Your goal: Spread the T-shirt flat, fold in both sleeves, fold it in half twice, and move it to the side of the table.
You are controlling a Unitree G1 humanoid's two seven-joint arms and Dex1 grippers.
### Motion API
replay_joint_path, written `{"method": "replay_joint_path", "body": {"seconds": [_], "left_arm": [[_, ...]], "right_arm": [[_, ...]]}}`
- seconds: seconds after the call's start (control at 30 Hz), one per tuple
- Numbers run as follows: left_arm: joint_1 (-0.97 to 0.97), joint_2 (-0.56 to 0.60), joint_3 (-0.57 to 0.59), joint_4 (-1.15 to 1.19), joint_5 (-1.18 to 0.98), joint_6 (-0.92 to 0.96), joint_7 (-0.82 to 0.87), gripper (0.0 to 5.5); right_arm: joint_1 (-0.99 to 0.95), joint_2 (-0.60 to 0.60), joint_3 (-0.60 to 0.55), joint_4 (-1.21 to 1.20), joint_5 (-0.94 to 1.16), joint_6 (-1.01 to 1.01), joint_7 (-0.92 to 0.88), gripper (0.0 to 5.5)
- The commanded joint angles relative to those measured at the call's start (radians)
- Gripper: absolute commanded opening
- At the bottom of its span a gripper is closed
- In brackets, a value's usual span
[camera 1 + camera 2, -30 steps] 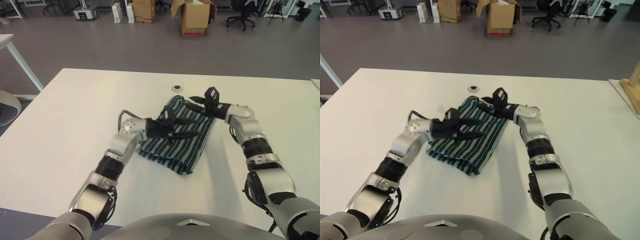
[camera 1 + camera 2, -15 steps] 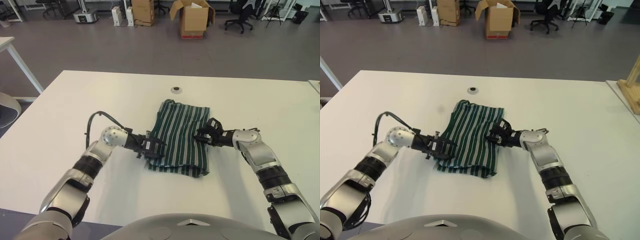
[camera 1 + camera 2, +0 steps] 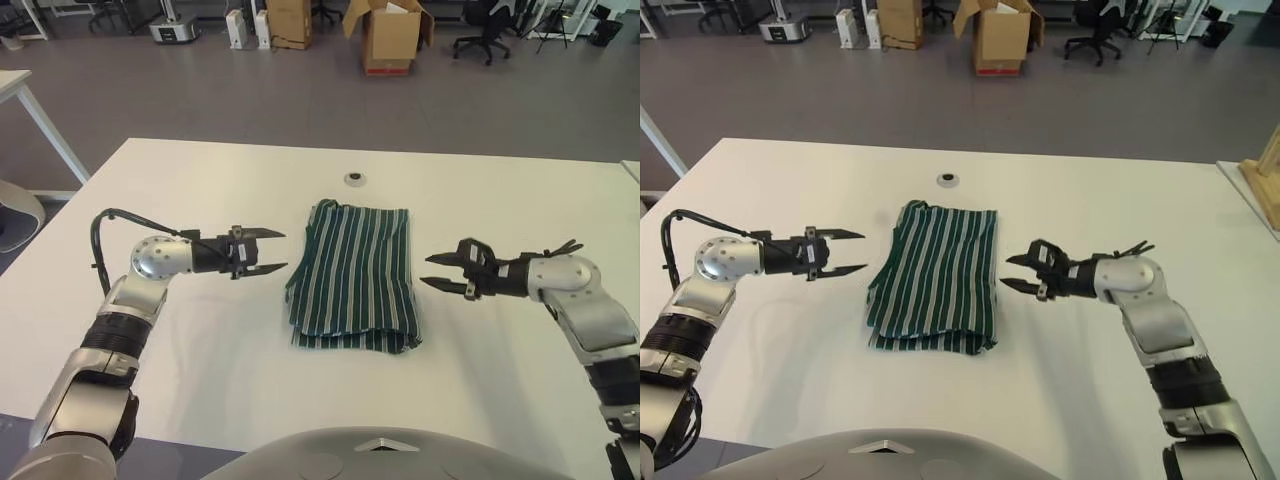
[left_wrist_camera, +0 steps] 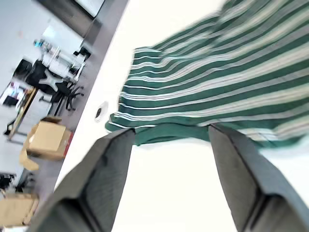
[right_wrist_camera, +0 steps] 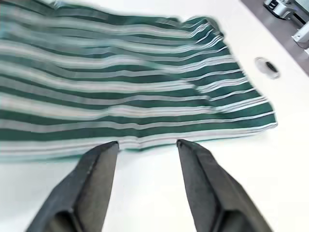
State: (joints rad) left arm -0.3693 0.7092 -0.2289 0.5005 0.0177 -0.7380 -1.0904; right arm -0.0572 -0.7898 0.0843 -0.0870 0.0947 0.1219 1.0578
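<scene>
Where T-shirt (image 3: 352, 275) lies folded, white table (image 3: 200, 180)

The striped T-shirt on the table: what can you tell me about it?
The T-shirt is soft-looking cloth, dark green with white stripes running lengthwise. It lies folded into a layered rectangle near the middle of the white table, its near edge slightly uneven. Nothing grips it: the left gripper and right gripper, fingers open, sit on either side, apart from it.
</scene>
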Motion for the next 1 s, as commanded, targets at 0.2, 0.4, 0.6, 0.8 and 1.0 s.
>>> {"method": "replay_joint_path", "body": {"seconds": [0.2,0.4,0.6,0.8,1.0], "left_arm": [[-0.005,0.029,-0.051,0.22,0.438,-0.611,0.295,3.92],[-0.03,-0.092,-0.182,0.231,0.654,-0.708,0.424,3.92],[-0.075,-0.11,-0.287,0.26,0.73,-0.716,0.5,3.12],[-0.089,-0.086,-0.36,0.327,0.69,-0.686,0.53,1.91],[-0.093,-0.108,-0.416,0.429,0.609,-0.575,0.483,1.0]], "right_arm": [[0.108,-0.028,0.091,0.124,-0.308,-0.657,-0.203,3.39],[0.035,0.007,0.234,0.233,-0.375,-0.889,-0.218,3.39],[-0.03,0.025,0.312,0.262,-0.36,-0.911,-0.196,2.4],[-0.028,-0.006,0.323,0.278,-0.343,-0.911,-0.189,1.16],[-0.021,-0.008,0.326,0.268,-0.327,-0.897,-0.177,0.17]]}}
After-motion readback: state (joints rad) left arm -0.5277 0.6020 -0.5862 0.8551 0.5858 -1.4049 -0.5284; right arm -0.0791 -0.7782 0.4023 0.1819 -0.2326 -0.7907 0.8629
